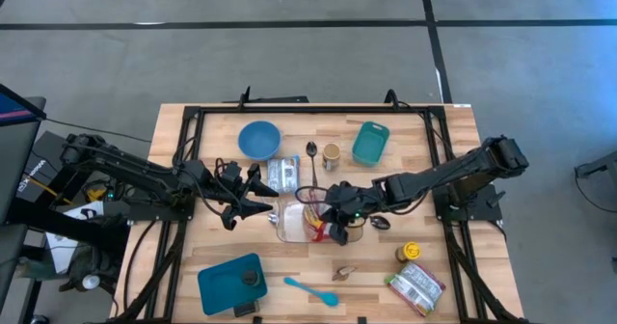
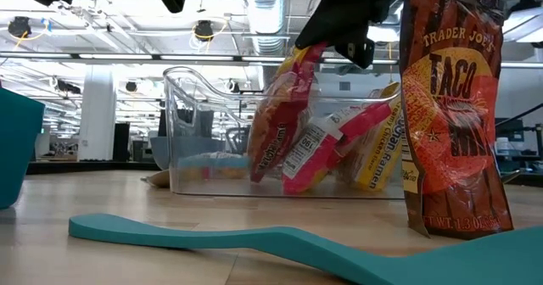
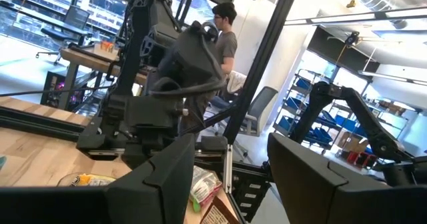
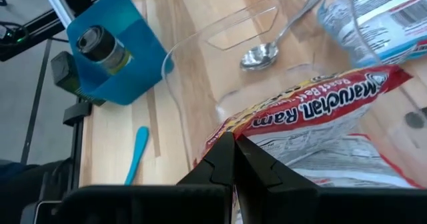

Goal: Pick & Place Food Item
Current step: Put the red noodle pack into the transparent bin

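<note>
My right gripper [image 4: 233, 159] has its fingers pinched together on the top edge of a Maruchan ramen packet [image 4: 313, 111], and I see that packet hanging half inside the clear plastic bin [image 1: 289, 229] at the middle of the table [image 1: 453, 160]. From table height the packet [image 2: 276, 132] leans upright against a second ramen packet [image 2: 327, 149] already lying in the bin [image 2: 191, 124], with the right gripper just above them at the rim. Nearest that low camera lie a teal spatula [image 2: 254, 238] and a standing Trader Joe's taco bag [image 2: 454, 115]. My left gripper [image 1: 258, 197] hovers just beside the bin's left end, fingers [image 3: 167, 177] partly spread, holding nothing. Farther back sit a metal spoon [image 4: 261, 55], a blue bowl [image 1: 258, 139] and a teal tray [image 1: 371, 143].
</note>
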Robot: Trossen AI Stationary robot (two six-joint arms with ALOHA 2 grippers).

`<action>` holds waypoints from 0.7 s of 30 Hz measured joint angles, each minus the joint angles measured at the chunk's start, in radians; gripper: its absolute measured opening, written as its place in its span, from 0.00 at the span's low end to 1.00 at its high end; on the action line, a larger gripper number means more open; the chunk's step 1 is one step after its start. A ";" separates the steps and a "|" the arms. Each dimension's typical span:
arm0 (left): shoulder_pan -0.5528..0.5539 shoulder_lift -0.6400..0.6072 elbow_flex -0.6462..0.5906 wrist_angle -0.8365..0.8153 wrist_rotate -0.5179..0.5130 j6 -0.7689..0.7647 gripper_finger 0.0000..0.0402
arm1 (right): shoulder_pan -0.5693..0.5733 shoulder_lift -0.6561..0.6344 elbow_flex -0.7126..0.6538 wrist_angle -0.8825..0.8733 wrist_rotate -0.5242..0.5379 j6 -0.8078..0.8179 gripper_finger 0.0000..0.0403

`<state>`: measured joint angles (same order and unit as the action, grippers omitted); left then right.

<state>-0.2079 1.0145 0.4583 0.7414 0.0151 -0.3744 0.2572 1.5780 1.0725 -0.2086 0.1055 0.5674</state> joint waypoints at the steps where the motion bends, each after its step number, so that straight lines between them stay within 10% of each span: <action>1: 0.000 0.000 0.000 0.000 0.000 0.000 0.46 | 0.005 0.000 0.000 -0.001 0.000 0.000 0.00; 21: 0.000 0.000 0.000 0.000 0.000 0.000 0.46 | 0.029 0.014 -0.001 -0.046 0.000 0.018 0.00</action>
<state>-0.2080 1.0145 0.4583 0.7414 0.0151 -0.3744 0.2867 1.5921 1.0714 -0.2550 0.1056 0.5850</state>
